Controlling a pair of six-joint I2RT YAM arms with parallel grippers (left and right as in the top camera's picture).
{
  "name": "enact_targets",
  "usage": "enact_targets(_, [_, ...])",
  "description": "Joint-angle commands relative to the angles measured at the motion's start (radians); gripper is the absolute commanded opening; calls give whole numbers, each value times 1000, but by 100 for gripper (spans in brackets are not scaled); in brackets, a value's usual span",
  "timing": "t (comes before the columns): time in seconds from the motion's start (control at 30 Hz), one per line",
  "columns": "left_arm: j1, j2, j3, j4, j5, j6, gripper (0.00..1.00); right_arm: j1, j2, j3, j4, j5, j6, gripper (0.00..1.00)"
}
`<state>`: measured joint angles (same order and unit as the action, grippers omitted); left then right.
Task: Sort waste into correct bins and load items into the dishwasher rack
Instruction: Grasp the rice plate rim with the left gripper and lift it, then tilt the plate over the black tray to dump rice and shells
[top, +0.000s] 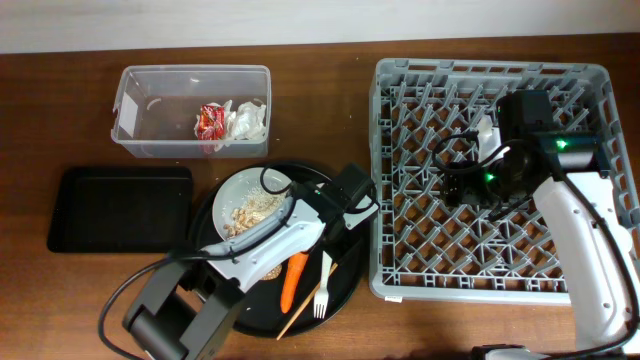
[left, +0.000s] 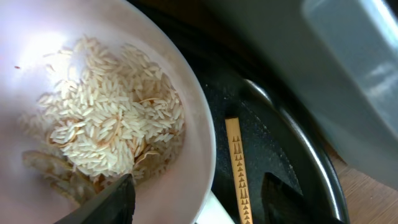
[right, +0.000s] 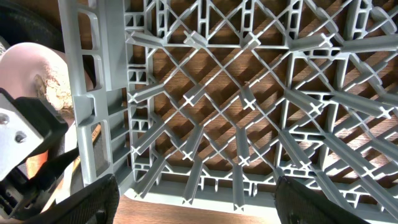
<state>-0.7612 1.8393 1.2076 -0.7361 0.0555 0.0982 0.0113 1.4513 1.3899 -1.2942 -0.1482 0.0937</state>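
Note:
A white bowl (top: 255, 187) with rice scraps (top: 250, 212) lies on the round black tray (top: 345, 290). My left gripper (top: 318, 202) is open and straddles the bowl's right rim (left: 202, 130), one finger over the rice (left: 106, 124), the other over the tray. The chopstick (left: 237, 168) lies between the fingers. The carrot (top: 293, 280), fork (top: 322, 288) and chopstick end (top: 288, 325) lie on the tray's front, with a small brown lump (top: 272, 272) by the arm. My right gripper (top: 462, 185) is open and empty above the grey rack (top: 400, 270). Cups are out of view.
The clear tub (top: 140, 100) at the back left holds the red-and-silver wrapper (top: 210, 120) and white tissue (top: 245, 118). The shallow black tray (top: 120, 208) lies in front of it. In the right wrist view, the rack's wall (right: 93, 93) separates my right gripper (right: 196, 199) from the bowl (right: 31, 68).

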Motion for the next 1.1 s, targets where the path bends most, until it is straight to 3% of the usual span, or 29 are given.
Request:
enact_targets(0.0, [-5, 27, 3, 6, -35, 8, 49, 9, -3, 0, -1, 2, -11, 84])
enact_targets(0.03, [-5, 27, 3, 6, -100, 8, 39, 9, -3, 0, -1, 2, -11, 84])
enact_targets(0.2, [-5, 27, 21, 7, -184, 8, 18, 9, -3, 0, -1, 2, -11, 84])
enact_targets(0.4, [-5, 27, 47, 6, -263, 8, 3, 9, -3, 0, -1, 2, -11, 84])
enact_targets(0.63, [-3, 10, 199, -130, -314, -2, 1, 9, -3, 0, -5, 2, -11, 84])
enact_targets(0.73, [35, -47, 210, -170, -301, -80, 0, 9, -3, 0, -8, 2, -11, 84])
enact_targets(0.8, [123, -110, 210, -205, -168, -83, 1, 9, -3, 0, -9, 2, -11, 84])
enact_targets(0.9, [376, -168, 210, -247, 56, -81, 0, 9, -3, 0, -13, 2, -11, 84])
enact_targets(1.0, [607, -168, 209, -288, 174, -18, 1, 9, -3, 0, -13, 2, -11, 84])
enact_targets(1.07, [765, -168, 207, -290, 334, 32, 0, 9, -3, 0, -13, 2, -11, 84])
